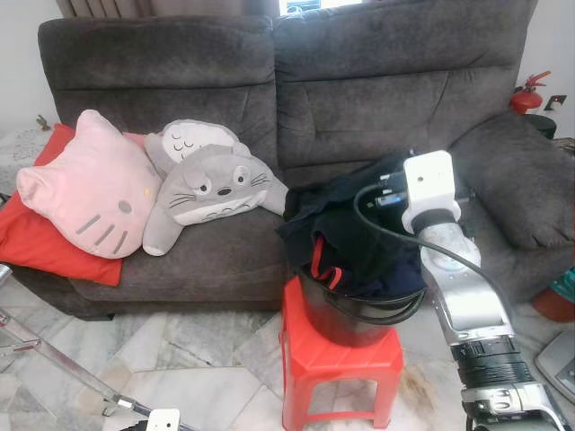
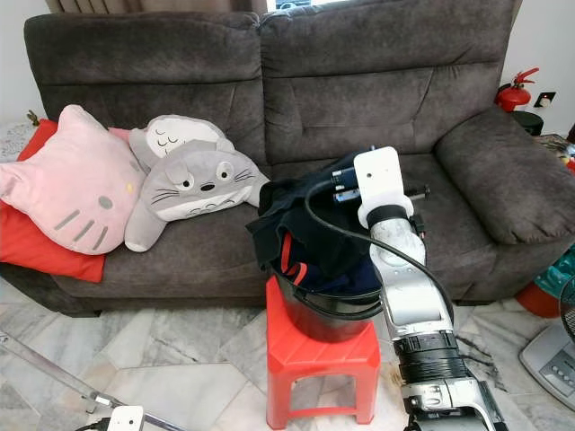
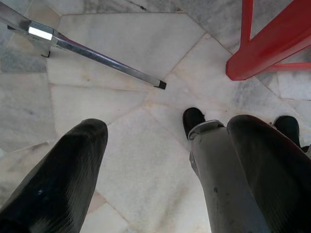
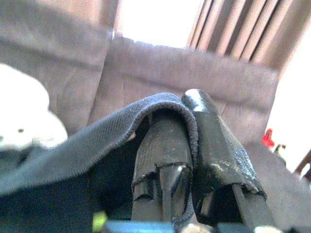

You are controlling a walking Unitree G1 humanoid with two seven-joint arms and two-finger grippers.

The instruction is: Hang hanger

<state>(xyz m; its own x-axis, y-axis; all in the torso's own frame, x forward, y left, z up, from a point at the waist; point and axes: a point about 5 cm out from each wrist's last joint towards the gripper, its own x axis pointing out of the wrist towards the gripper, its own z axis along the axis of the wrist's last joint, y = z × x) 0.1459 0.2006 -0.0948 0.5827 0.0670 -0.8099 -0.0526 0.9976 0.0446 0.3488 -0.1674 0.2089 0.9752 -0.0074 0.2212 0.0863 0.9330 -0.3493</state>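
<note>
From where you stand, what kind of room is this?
Most likely a home living room: a grey sofa with plush cushions, marble floor tiles, and a laundry bucket on a red stool.

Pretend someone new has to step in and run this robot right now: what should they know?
Right gripper: fingers shut on the edge of a dark garment, lifted just above the black bucket.
Left gripper: fingers open, arm idle and low, pointing at the marble floor.
The bucket of clothes stands on a red stool in front of the grey sofa.
Done: one garment gripped.
Left: pull it free of the bucket and hang it. I can make out no hanger; a metal bar lies on the floor to the robot's left.
</note>
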